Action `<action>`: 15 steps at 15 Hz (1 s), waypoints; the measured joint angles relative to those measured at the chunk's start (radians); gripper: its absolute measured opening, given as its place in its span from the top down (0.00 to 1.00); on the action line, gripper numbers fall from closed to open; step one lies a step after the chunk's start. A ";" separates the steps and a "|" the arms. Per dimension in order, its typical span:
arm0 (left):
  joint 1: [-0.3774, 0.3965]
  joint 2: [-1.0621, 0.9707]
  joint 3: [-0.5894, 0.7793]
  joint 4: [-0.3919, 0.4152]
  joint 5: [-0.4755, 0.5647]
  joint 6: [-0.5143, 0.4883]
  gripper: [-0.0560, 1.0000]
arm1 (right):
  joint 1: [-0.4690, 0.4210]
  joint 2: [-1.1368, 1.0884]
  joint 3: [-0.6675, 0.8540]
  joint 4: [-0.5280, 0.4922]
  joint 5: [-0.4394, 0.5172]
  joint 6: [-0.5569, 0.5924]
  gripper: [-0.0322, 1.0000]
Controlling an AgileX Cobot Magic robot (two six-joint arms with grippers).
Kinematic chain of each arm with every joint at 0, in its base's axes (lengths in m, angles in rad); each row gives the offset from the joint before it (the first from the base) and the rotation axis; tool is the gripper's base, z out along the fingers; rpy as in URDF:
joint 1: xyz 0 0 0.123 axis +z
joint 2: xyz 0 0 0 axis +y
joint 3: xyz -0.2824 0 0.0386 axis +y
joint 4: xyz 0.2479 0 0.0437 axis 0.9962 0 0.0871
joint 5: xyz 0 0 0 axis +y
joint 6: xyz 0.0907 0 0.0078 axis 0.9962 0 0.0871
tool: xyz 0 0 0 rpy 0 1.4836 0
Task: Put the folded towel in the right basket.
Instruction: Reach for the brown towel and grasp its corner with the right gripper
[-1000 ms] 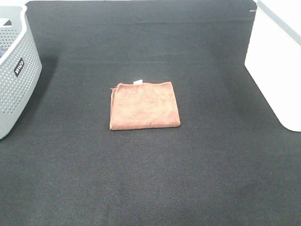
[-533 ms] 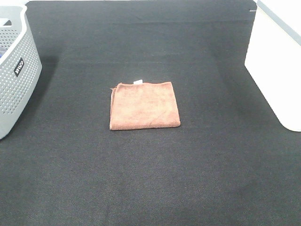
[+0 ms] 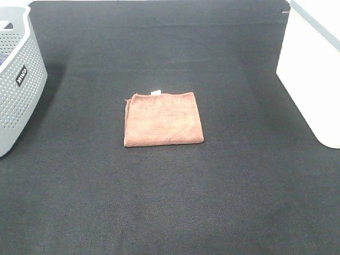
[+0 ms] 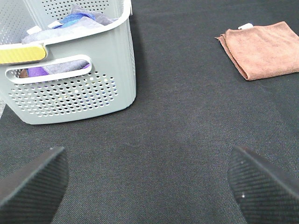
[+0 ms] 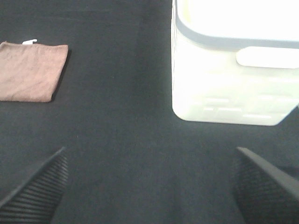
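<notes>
Opening step, seemingly: towel flat at the middle of the surface. Spread wide and holding nothing: left tool, right tool. Next, likely: right tool onto a towel edge, then across to the basket at the right edge.

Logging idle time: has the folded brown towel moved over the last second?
No. The folded brown cloth towel lies at the same spot, equally far from the grey perforated plastic basket.
</notes>
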 joint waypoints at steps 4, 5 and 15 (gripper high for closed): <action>0.000 0.000 0.000 0.000 0.000 0.000 0.11 | 0.000 0.262 -0.124 0.042 -0.042 -0.006 0.13; 0.000 0.000 0.000 0.000 0.000 0.000 0.11 | 0.000 0.352 -0.169 0.060 -0.043 -0.028 0.13; 0.000 0.000 0.000 0.000 0.000 0.000 0.11 | 0.066 1.127 -0.765 0.230 0.029 -0.213 0.14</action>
